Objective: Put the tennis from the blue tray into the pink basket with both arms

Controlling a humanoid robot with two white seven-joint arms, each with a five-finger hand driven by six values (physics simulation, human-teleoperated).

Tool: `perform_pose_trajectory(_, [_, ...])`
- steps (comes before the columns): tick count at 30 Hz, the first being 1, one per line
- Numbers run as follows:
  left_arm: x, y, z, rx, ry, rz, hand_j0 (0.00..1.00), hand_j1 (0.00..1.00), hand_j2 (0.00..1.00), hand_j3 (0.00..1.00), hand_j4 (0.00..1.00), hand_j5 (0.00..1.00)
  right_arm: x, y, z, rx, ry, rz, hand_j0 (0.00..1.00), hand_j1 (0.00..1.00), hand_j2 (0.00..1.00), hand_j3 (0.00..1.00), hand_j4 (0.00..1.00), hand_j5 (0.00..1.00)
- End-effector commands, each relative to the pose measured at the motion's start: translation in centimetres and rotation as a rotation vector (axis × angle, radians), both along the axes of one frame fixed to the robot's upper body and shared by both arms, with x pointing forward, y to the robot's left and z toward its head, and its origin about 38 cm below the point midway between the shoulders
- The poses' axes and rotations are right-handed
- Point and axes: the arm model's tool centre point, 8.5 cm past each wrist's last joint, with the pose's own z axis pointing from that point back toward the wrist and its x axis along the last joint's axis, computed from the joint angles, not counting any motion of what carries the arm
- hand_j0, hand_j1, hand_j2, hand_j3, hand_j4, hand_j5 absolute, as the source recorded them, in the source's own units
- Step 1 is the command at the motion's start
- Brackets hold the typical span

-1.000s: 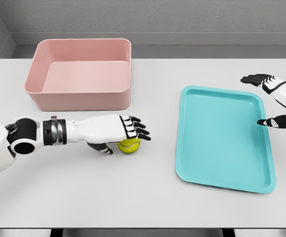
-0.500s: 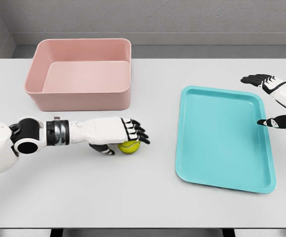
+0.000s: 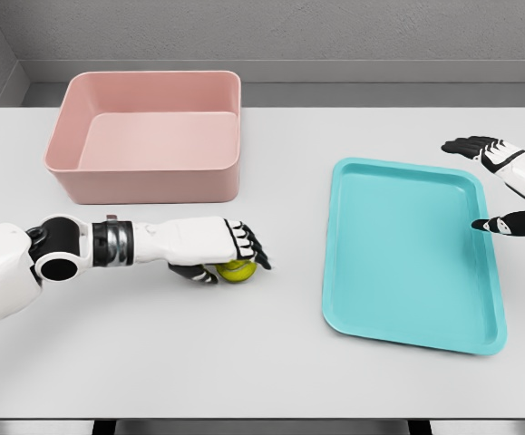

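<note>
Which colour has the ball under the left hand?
Yellow-green tennis ball, seen in the head view.

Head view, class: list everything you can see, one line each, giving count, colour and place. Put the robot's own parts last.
Table: one, white, under everything.
Basket: one, pink, far left, nothing inside.
Tray: one, blue, right side, nothing on it.
Tennis ball: one, yellow-green, on the table between basket and tray, under the left hand.
Left hand: one, white with black fingers, curling over the ball.
Right hand: one, white and black, open at the tray's far right edge.
</note>
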Motion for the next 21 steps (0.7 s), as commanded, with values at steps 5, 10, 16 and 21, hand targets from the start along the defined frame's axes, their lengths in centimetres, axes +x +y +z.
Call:
perform_pose_trajectory(5, [0.0,0.2,-0.3,0.026,0.015,0.000,0.64,0.64,0.64,0.64,0.64,0.64,0.0,-0.1,0.1,0.008,-0.001,-0.001,1.00,1.00,1.00,1.00,1.00,1.00])
perform_pose_trajectory(10, [0.0,0.1,-0.3,0.022,0.017,0.000,0.60,0.60,0.60,0.60,0.60,0.60,0.0,-0.1,0.1,0.008,0.001,-0.002,1.00,1.00,1.00,1.00,1.00,1.00])
perform_pose_trajectory(16, [-0.1,0.2,0.3,0.016,0.007,-0.006,0.60,0.60,0.60,0.60,0.60,0.60,0.0,-0.1,0.1,0.008,0.001,-0.002,1.00,1.00,1.00,1.00,1.00,1.00])
perform_pose_trajectory(21, [-0.1,0.3,1.8,0.009,-0.022,-0.017,0.60,0.60,0.60,0.60,0.60,0.60,0.0,-0.1,0.0,0.008,0.002,-0.003,1.00,1.00,1.00,1.00,1.00,1.00])
